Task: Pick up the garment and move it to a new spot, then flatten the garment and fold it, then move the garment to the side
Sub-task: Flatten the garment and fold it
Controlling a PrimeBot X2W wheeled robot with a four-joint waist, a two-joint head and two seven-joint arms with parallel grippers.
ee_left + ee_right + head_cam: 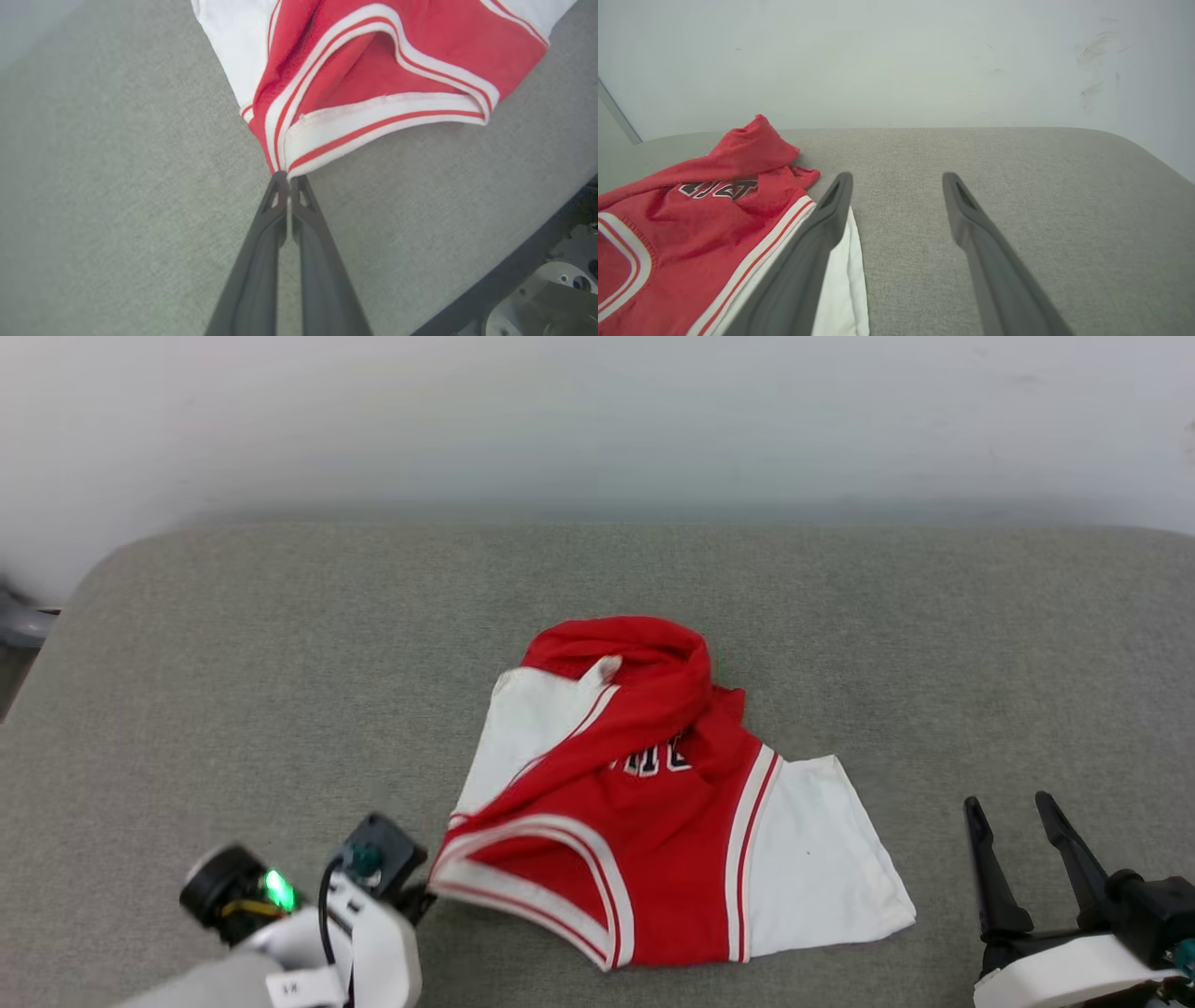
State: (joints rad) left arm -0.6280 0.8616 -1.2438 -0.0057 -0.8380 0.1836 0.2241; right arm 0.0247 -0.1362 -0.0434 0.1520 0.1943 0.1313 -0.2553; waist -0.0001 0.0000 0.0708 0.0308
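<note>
The garment (653, 803) is a red jersey shirt of fine knit. It lies crumpled near the middle of the table (233, 663), with its far end bunched into a raised, rounded red fold toward the wall (597, 420). Two white short sleeves (812, 859) spread out flatter, one on each side. The ribbed collar (373, 116), white with thin red stripes, forms an open loop at the edge nearest me. Black-and-white lettering (658, 761) is half buried under the fold.

My left hand (287, 182) is clenched, its two dark fingers pressed together on the pointed corner of the collar. My right hand (1008, 801) is released, with its fingers spread and nothing between them, over the bare table near one white sleeve.

The table is covered in grey woven cloth and has rounded corners. The wall is plain, pale and faintly scuffed.
</note>
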